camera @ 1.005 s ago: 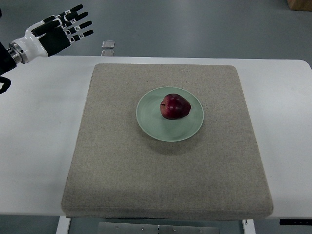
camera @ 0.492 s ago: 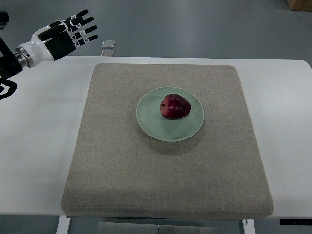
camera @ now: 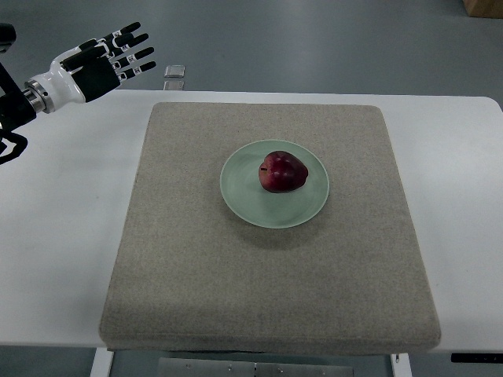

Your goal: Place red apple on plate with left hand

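A dark red apple [camera: 282,172] lies on a pale green plate [camera: 244,199] in the middle of a grey-brown mat [camera: 196,275]. My left hand [camera: 106,59] is at the far upper left, above the table's back edge and well away from the plate. Its fingers are spread and hold nothing. My right arm does not show.
The mat lies on a white table [camera: 63,228]. A small clear object [camera: 174,71] sits just beyond the table's back edge. A brown box corner [camera: 481,6] shows at the top right on the grey floor.
My left hand has shifted slightly within the upper left corner, its fingers still spread. The apple and plate have not moved.
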